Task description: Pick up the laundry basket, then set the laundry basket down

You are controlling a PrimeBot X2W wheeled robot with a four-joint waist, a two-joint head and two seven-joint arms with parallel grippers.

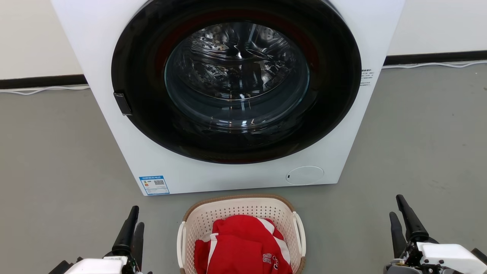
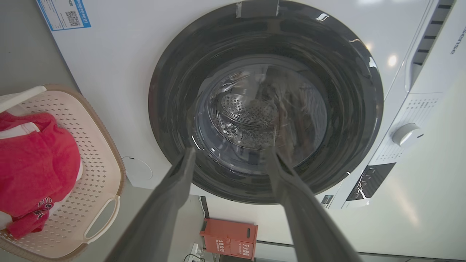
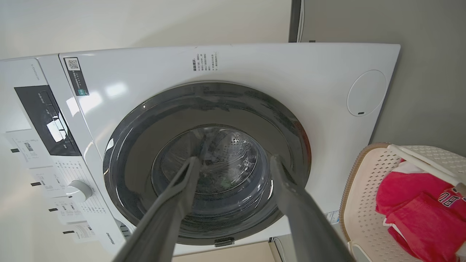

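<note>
The basket [image 1: 243,211] sits on the grey floor [image 1: 57,152] right in front of the washer [image 1: 95,57], close to its lower front panel but not touching it as far as I can see. A red garment [image 1: 239,243] with white stripes and white lettering is heaped inside, filling most of the bottom. The brown rim [image 1: 239,198] curves round the far end, and a white handle shows on each long side (the near end is cut off in the head view).

The left hand [image 1: 137,217] hangs off to the basket's left and the right hand [image 1: 396,205] off to its right. Both are well apart from the handles, with bare floor between. Neither touches the basket or anything else.

Each wrist view looks along its own two dark fingers at the washer's round door [image 1: 236,83], and in each the fingers stand spread with a wide gap and nothing between them. The door is shut, its dark ring framing glass through which the steel drum shows. A blue-edged label [image 1: 154,185] sits at the washer's lower corner.
</note>
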